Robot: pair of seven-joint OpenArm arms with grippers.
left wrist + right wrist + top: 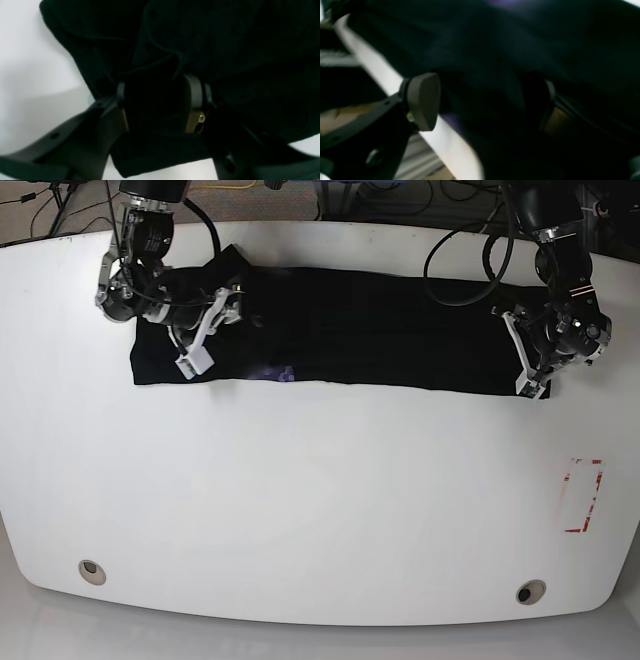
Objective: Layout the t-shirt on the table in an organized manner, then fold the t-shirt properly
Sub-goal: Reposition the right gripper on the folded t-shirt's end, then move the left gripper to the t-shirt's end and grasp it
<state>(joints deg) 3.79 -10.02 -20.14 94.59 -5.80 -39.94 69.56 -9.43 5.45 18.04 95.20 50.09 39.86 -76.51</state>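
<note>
The t-shirt (340,330) lies as a long band along the table's (320,510) far edge. Left fingers (193,100) pinch its end; right fingers (423,101) straddle the other end, spread, ready to grip it.

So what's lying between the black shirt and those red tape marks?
Nothing: in the base view only bare white table separates the t-shirt from the red tape rectangle.

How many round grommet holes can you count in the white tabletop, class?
2: one grommet hole near the front left corner of the tabletop, the other grommet hole near the front right. The t-shirt could hide more.
</note>
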